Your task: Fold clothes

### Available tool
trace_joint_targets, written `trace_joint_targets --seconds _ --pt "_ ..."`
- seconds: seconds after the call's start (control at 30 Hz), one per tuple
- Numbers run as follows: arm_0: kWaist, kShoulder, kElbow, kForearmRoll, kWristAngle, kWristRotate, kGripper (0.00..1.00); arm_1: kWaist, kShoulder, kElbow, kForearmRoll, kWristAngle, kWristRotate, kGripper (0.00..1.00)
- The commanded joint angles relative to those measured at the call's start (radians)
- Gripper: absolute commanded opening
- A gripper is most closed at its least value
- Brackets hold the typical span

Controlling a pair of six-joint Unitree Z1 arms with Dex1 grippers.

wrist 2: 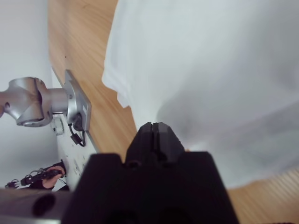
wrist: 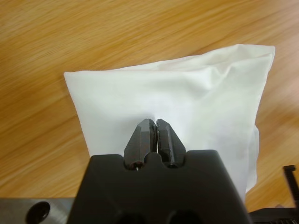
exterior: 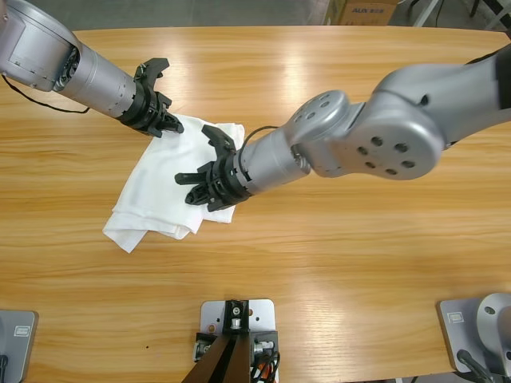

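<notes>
The white T-shirt point(exterior: 160, 185) lies partly folded on the wooden table point(exterior: 343, 263), left of centre. My left gripper point(exterior: 169, 121) comes in from the upper left and is shut on the shirt's far corner. In the left wrist view the shirt point(wrist: 187, 93) spreads beyond the pressed-together jaws of the left gripper point(wrist: 154, 122). My right gripper point(exterior: 201, 190) reaches in from the right and is shut on the shirt's right edge. In the right wrist view the right gripper point(wrist 2: 154, 126) pinches the white cloth point(wrist 2: 210, 70), which hangs over it. No lettering or label shows on the shirt.
A cardboard box point(exterior: 363, 9) stands beyond the table's far edge. The right arm's big silver elbow point(exterior: 399, 132) hangs over the table's right half. A black cable point(exterior: 40, 100) trails on the table at the far left.
</notes>
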Motion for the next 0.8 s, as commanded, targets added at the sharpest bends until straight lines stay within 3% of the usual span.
trace_joint_targets --seconds 0.03,0.57,0.63,0.8 --pt "0.005 0.073 0.01 -0.015 -0.01 -0.01 0.0 0.016 0.101 0.054 -0.101 0.014 0.043 0.0" --pt "0.039 0.133 0.011 -0.042 -0.049 -0.031 0.0 0.083 0.071 0.185 -0.104 -0.039 0.115 0.0" --pt "0.061 0.088 0.012 -0.039 -0.047 -0.026 0.0 0.083 0.065 0.196 -0.105 -0.04 0.116 0.0" --pt "0.133 -0.21 0.035 0.052 -0.037 -0.012 0.0 0.083 -0.032 0.211 -0.078 -0.07 0.116 0.0"
